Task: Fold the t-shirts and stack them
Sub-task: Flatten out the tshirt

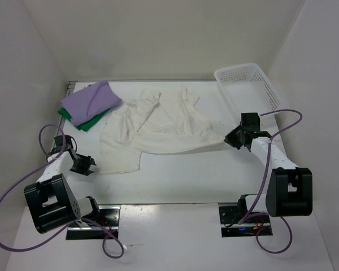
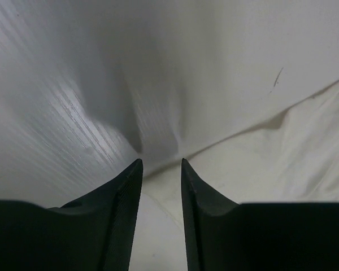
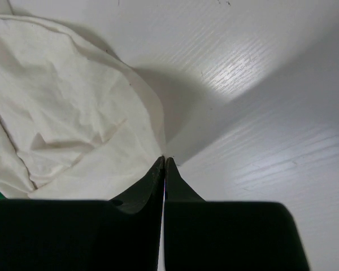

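1. Cream cloth t-shirt (image 1: 158,127) is lying spread on white desk (image 1: 181,180).
2. Right pincer (image 1: 233,137) is pinching its right edge.
3. Left pincer (image 1: 89,164) is hovering spread beside its left edge.
4. Lavender t-shirt (image 1: 90,99) is lying atop green t-shirt (image 1: 88,122), to its left.

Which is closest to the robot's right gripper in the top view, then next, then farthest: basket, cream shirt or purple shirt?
1. The cream shirt, in the middle: its right corner is pinched in the right gripper.
2. The basket, at the back right, just beyond the gripper.
3. The purple shirt, far away at the back left, on the green shirt.
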Controlling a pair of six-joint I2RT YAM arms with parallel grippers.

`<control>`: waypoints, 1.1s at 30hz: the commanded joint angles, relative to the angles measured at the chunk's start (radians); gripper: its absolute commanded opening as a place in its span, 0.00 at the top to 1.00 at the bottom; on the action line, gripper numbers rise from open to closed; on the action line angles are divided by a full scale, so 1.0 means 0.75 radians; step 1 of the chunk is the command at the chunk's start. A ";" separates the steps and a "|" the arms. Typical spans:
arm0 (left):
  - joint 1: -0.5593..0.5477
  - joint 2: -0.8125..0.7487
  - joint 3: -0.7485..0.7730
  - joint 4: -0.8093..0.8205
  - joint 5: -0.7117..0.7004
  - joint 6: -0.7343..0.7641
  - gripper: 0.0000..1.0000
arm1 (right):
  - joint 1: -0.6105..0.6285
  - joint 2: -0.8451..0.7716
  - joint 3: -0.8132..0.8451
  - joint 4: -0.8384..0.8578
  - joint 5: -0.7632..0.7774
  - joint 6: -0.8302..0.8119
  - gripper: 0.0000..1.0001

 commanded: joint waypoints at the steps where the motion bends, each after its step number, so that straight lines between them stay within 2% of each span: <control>1: -0.077 0.035 -0.020 0.036 -0.020 0.014 0.58 | -0.026 -0.025 0.046 -0.034 -0.021 -0.057 1.00; 5: -0.212 0.047 -0.067 0.081 -0.050 -0.013 0.41 | -0.040 -0.037 0.059 -0.020 -0.039 -0.058 1.00; 7: -0.281 0.047 -0.120 0.144 0.017 -0.013 0.40 | -0.040 -0.037 0.059 -0.020 -0.039 -0.058 1.00; 10: -0.370 0.011 -0.120 0.122 0.017 -0.013 0.40 | -0.040 -0.019 0.059 -0.007 -0.054 -0.058 1.00; 13: -0.382 -0.004 -0.104 0.081 0.017 -0.027 0.49 | -0.040 -0.019 0.046 0.005 -0.066 -0.058 1.00; 17: -0.382 -0.004 -0.090 0.081 0.005 -0.027 0.71 | -0.040 -0.031 0.046 0.005 -0.066 -0.058 1.00; 18: -0.382 -0.004 -0.090 0.081 0.005 -0.027 0.81 | -0.040 -0.031 0.046 -0.007 -0.052 -0.058 1.00; 23: -0.382 -0.016 -0.077 0.044 -0.010 -0.039 1.00 | -0.040 -0.043 0.030 -0.007 -0.052 -0.058 1.00; 26: -0.382 -0.049 -0.063 0.032 0.005 -0.040 1.00 | -0.040 -0.043 0.030 -0.007 -0.066 -0.058 1.00; 28: -0.382 -0.090 0.027 -0.033 0.052 0.007 1.00 | -0.040 -0.055 0.030 -0.034 -0.084 -0.058 1.00; 30: -0.382 -0.120 0.137 -0.094 0.101 0.040 1.00 | -0.040 -0.090 0.087 -0.065 -0.099 -0.088 1.00; 33: -0.382 -0.133 0.403 -0.144 0.227 0.097 1.00 | 0.042 -0.153 0.193 -0.181 -0.015 -0.105 1.00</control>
